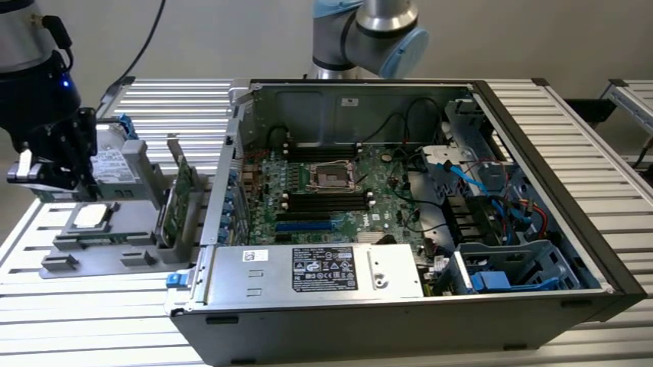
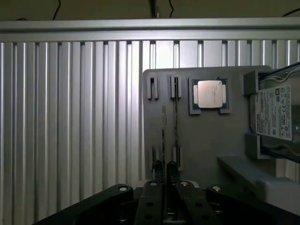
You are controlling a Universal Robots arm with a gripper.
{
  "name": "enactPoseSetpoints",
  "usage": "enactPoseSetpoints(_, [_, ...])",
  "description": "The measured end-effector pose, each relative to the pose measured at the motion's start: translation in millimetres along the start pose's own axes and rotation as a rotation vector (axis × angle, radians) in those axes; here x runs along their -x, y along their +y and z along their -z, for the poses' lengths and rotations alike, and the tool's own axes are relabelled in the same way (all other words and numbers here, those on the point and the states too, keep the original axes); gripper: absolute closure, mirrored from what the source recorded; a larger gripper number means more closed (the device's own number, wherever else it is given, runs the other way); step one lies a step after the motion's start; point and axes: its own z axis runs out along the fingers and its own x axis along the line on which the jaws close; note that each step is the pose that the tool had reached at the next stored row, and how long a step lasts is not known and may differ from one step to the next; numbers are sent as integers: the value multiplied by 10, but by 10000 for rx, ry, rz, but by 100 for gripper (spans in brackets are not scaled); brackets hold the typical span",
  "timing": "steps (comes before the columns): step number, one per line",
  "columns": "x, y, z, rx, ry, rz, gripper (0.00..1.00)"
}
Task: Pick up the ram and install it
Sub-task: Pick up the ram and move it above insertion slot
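In the wrist view my gripper (image 2: 165,168) is shut on the ram (image 2: 163,133). The ram shows edge-on as a thin strip running out from between the two fingertips (image 2: 158,167), above the grey fixture tray (image 2: 201,140). In the exterior view the gripper (image 1: 63,177) hangs over the left part of that tray (image 1: 61,264), well to the left of the open computer case (image 1: 408,306). Inside the case the green motherboard (image 1: 306,183) lies flat, with black memory slots (image 1: 324,200) beside the processor socket (image 1: 334,174).
On the tray sit a processor chip (image 2: 209,93), a silver hard drive (image 2: 279,112) and an upright green expansion card (image 1: 186,200). The case wall (image 1: 232,153) rises between tray and motherboard. A power supply (image 1: 316,271) and blue cables (image 1: 479,176) crowd the case. The slatted table (image 1: 102,329) surrounds everything.
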Motion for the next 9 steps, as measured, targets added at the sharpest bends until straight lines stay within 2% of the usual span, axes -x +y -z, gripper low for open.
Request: enactPoseSetpoints(9, [29,-140,115,94,1,3,84])
